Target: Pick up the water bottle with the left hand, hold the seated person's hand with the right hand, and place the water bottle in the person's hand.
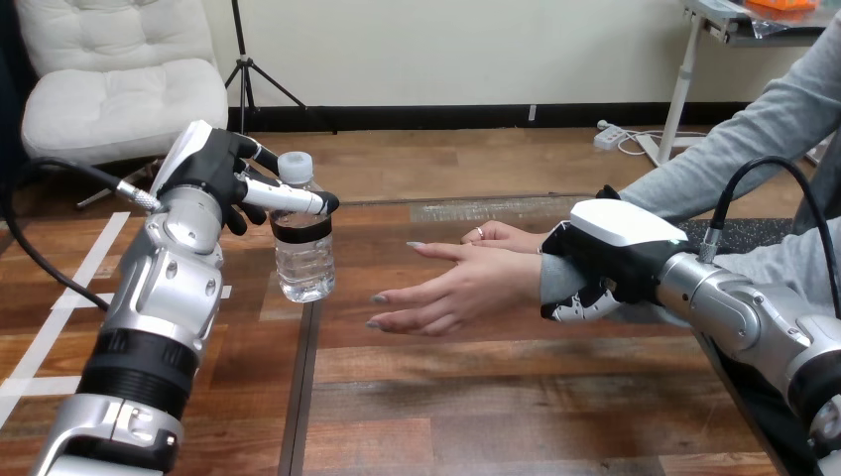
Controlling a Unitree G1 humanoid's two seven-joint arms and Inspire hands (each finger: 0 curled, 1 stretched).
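A clear water bottle (302, 253) with a white cap and a black band hangs upright just above the table, left of centre. My left hand (213, 169) is shut on its neck, with one finger running across the front above the band. The person's hand (451, 286) reaches in from the right, fingertips pointing at the bottle, fingers spread, a short gap away from it. My right hand (605, 253) is shut on the person's wrist, thumb below and fingers over the top. The person's second hand (501, 235) lies just behind the first.
The wooden table (476, 407) spreads out in front of both arms. The person's grey sleeves (724, 169) come in from the right edge, above my right forearm (739, 312).
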